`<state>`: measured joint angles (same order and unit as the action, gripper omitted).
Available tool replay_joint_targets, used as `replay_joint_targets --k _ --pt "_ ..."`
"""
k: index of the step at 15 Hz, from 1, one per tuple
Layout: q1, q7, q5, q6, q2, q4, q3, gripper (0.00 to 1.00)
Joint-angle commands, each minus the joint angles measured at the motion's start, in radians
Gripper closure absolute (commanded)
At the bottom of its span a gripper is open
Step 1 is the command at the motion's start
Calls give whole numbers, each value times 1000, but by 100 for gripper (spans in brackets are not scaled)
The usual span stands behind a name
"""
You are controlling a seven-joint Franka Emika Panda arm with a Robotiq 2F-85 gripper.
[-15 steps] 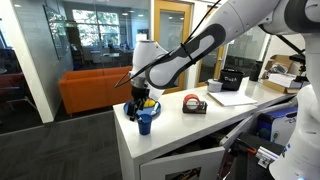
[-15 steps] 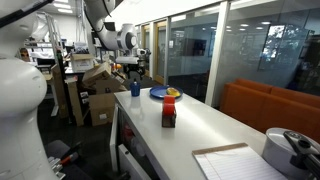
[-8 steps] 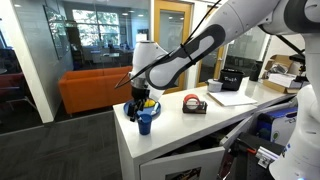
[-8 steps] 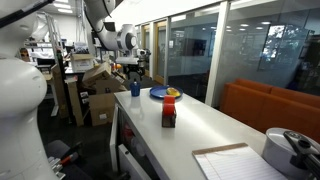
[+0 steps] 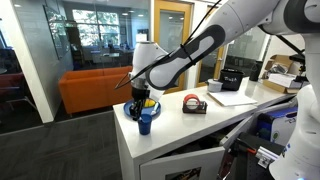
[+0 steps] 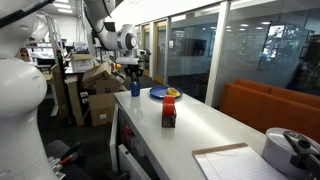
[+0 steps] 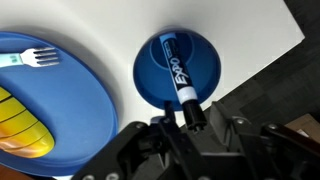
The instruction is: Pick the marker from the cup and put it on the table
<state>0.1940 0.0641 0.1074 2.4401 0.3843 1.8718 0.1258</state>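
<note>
In the wrist view the black marker (image 7: 176,70) stands tilted inside the dark-blue cup (image 7: 150,70), white label showing. Its black top end pokes up between my gripper's (image 7: 190,122) fingers, which are still closing on it from both sides. In both exterior views the gripper (image 5: 141,104) (image 6: 135,76) hangs straight down over the cup (image 5: 145,122) (image 6: 135,89) near the end of the white table (image 5: 200,125) (image 6: 200,125). The marker itself is too small to make out there.
A wide blue dish (image 7: 60,100) (image 6: 160,93) with a fork (image 7: 35,58) and something yellow (image 7: 15,125) lies right beside the cup. A red-and-black tape dispenser (image 5: 194,103) (image 6: 169,108) stands mid-table. A paper pad (image 6: 235,160) lies further along. The table edge (image 7: 262,68) runs close past the cup.
The arm has stayed in place over the cup. The fingers have drawn in toward the marker's top.
</note>
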Motion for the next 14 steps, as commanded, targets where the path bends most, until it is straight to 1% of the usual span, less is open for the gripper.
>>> replay_joint_targets --k 1,2,3,4,5,10,14 --pt "2 -19 5 28 12 -4 -3 88" --pt "2 -19 5 28 12 -3 -3 95" --pt "2 -20 5 29 11 -2 -4 98" --pt "2 -19 7 31 11 -1 -4 98" --pt "3 -17 8 31 9 0 -5 95" --pt "9 9 22 28 -19 -5 -17 95" --pt "10 36 33 -12 -72 -31 -28 95"
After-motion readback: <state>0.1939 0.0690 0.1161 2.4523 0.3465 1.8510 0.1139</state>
